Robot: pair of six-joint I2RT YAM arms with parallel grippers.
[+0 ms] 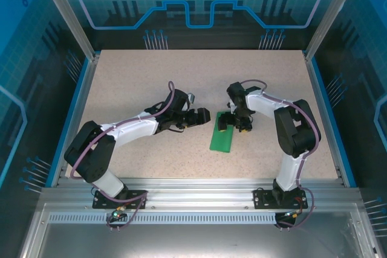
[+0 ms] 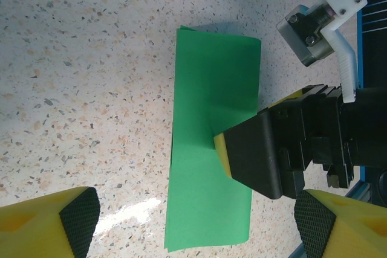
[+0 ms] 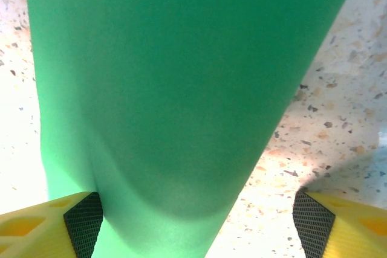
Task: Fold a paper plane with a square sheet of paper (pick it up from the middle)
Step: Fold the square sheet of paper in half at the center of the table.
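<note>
The square sheet of paper (image 1: 222,132) is bright green and lies on the table folded into a long rectangle (image 2: 208,149). My right gripper (image 1: 234,122) hovers over its far end with jaws open. One black finger with a yellow pad (image 2: 257,149) rests on the paper near the middle of its width. In the right wrist view the paper (image 3: 181,89) runs between the spread fingertips of the right gripper (image 3: 198,222), slightly bulged near them. My left gripper (image 1: 202,117) stands just left of the paper, open, nothing held. Its fingertips straddle the near end of the sheet in the left wrist view (image 2: 196,219).
The speckled tabletop (image 1: 151,83) is bordered by blue rails at the left (image 1: 78,101) and right (image 1: 323,107). Aluminium frame posts stand at the far corners. The near metal rail (image 1: 199,185) carries both arm bases.
</note>
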